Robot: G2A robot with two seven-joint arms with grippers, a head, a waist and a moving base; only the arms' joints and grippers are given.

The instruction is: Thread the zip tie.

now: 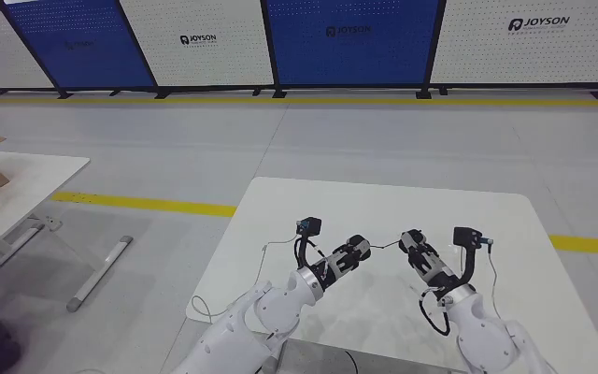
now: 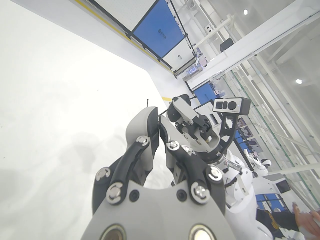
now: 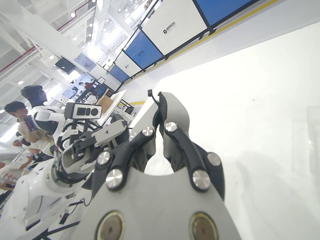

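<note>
A thin black zip tie spans the short gap between my two grippers above the white table. My left gripper is shut on one end; in the left wrist view its pads pinch the strap, and a thin tip pokes out beyond them. Facing it, my right gripper is shut on the other end. In the right wrist view the tie's small square head sticks out just past the closed right gripper. Both grippers hover close together over the table's near middle.
The table's far edge and left edge border open grey floor with a yellow line. A second white table stands at the far left. Blue and white panels line the back.
</note>
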